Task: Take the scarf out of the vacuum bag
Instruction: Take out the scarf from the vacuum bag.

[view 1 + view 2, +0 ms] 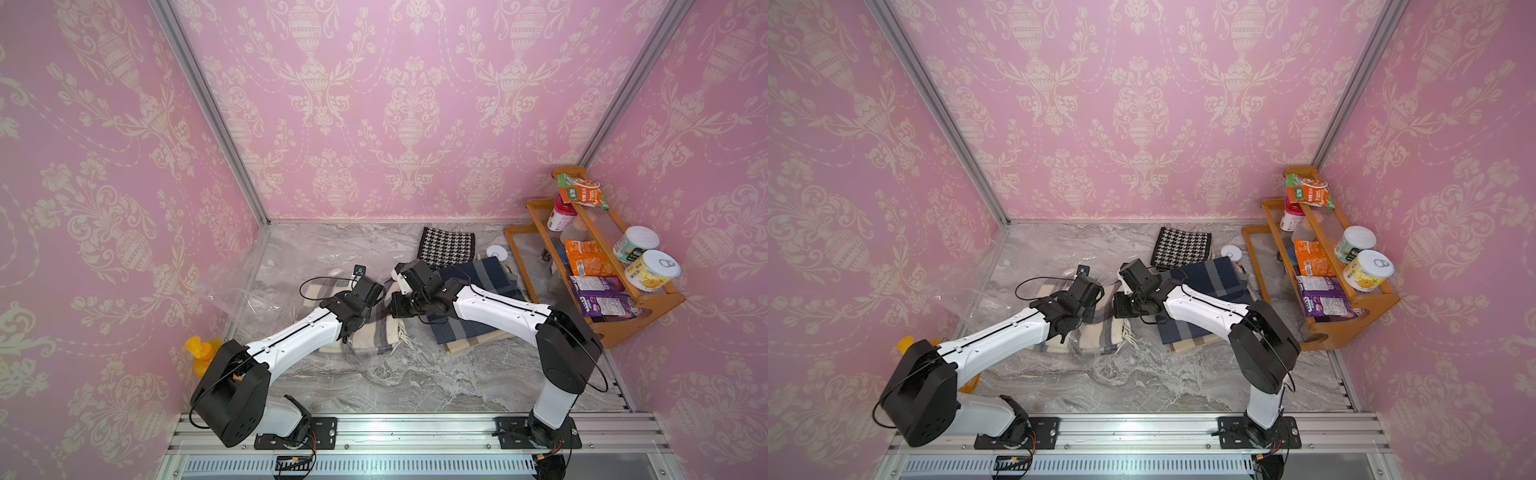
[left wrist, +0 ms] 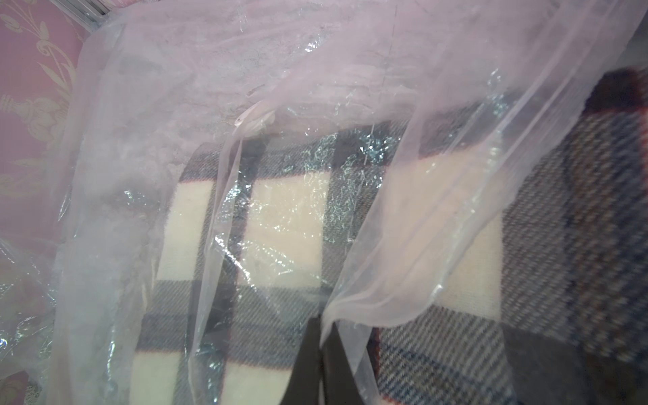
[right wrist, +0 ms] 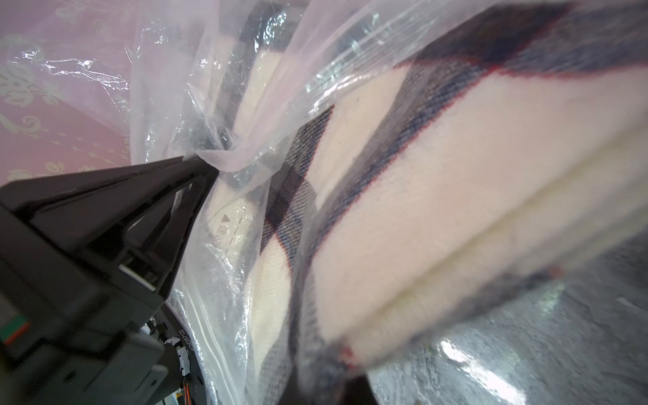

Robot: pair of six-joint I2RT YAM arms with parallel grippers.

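Scarf (image 1: 368,332) and vacuum bag (image 1: 257,299) lay together on the marble worktop (image 1: 415,386), left of centre, where the two arms met. The scarf was cream with grey plaid and folded. Its farther part sat under the crinkled clear film, while the folded end nearest the right arm showed bare of plastic, its fringe trailing on the stone. The left fingers (image 2: 306,361) were pressed together on a gathered fold of the bag's film, which rose from them like a tent over the cloth. The right fingers (image 3: 350,391) sat at the scarf's near corner, closed on it, though the wrist view was blurred there. Behind them lay a houndstooth cloth (image 1: 446,247) and a navy plaid cloth (image 1: 478,299), the navy one partly under the right arm. A wooden rack (image 1: 602,332) of snack packets and cans stood against the right wall, and a yellow bottle (image 1: 199,349) stood by the left arm's base.
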